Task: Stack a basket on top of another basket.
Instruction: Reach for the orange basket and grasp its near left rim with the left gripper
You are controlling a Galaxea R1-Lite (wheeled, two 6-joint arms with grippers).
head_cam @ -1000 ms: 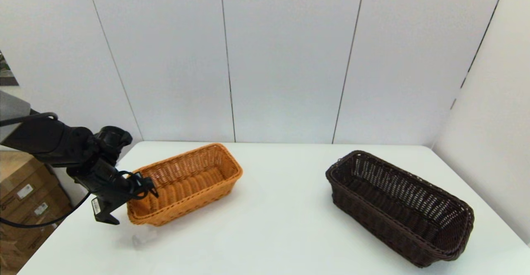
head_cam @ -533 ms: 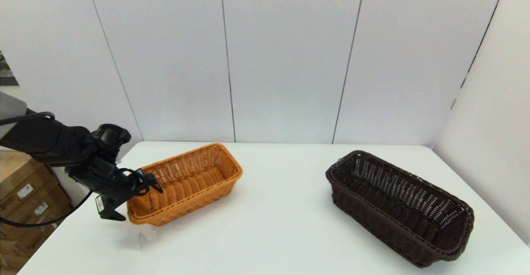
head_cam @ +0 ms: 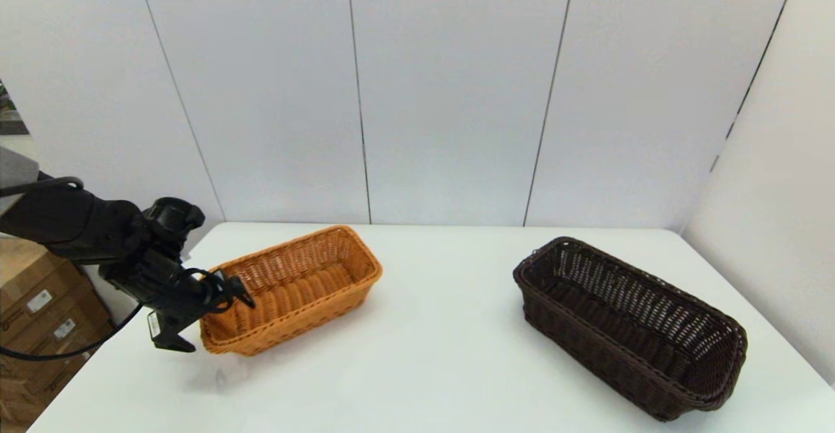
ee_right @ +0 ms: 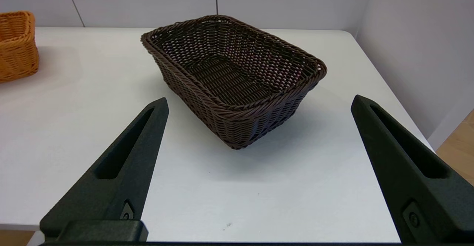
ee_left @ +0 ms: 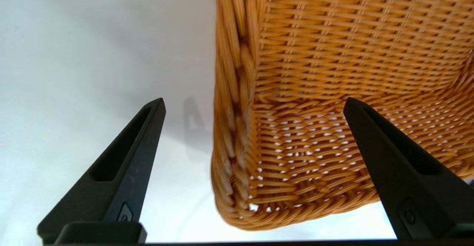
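White surface (head_cam: 443, 355) carrying both baskets, well apart. Dark brown basket (head_cam: 629, 325) sitting on right part of surface, untouched. Orange-tan basket (head_cam: 293, 286) sitting on left part, not stacked. Left hand (head_cam: 205, 319) straddling near-left end of orange-tan basket rim (ee_left: 233, 101), fingers (ee_left: 126, 172) spread wide, one outside wall, one inside, grasping nothing. Right hand (ee_right: 259, 101) hanging back off surface edge, facing dark brown basket (ee_right: 233, 75), fingers spread, released.

On the table (head_cam: 430, 355), one basket (head_cam: 293, 289) sits left, the other basket (head_cam: 629, 325) well apart on the right. The left gripper (ee_left: 253, 103) straddles the left basket's near end wall, one finger inside, one outside.
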